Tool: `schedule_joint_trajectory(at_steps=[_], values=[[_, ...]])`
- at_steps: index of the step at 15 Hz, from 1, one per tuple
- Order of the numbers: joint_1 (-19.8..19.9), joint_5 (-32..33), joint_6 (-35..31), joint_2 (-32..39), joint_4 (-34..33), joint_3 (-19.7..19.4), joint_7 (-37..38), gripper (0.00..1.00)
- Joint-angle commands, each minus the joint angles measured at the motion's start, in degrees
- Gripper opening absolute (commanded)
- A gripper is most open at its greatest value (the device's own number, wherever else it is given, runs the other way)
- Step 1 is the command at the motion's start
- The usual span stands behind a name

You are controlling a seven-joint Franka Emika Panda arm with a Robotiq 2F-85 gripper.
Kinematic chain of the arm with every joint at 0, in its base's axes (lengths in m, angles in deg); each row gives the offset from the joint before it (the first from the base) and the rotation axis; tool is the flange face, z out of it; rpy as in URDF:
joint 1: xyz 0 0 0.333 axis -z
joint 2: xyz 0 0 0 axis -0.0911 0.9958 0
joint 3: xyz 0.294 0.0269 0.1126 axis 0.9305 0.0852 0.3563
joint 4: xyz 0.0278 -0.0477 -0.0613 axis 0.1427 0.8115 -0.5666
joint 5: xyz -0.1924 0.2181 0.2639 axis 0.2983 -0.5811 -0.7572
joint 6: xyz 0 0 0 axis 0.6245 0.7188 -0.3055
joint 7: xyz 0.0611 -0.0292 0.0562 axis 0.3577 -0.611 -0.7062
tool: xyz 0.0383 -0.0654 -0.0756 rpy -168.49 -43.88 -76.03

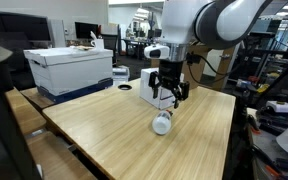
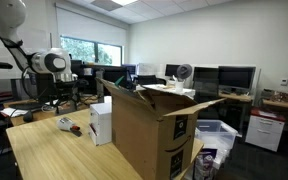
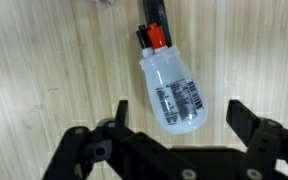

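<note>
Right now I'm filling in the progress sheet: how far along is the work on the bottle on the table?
Done: the open hand hangs above the bottle, which lies on its side on the wooden table. In hand: lining up; the wrist view shows the bottle between the fingers. Left: closing on it; nothing is gripped yet.

I note: bottle [image 1: 162,123] lies sideways mid-way across the desk [image 1: 99,130], directly under my claw [image 1: 166,98]; small box [image 1: 144,84] behind it, near far edge.
</note>
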Motion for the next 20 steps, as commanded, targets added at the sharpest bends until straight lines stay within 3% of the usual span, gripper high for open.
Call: schedule_joint_trajectory(at_steps=[1,20], values=[[3.13,-0.73,-3.57,1.10,0.66,2.30,-2.50,1.00],[6.39,8.57,-7.96,8.18,-0.53,1.98,-1.82,1.00]])
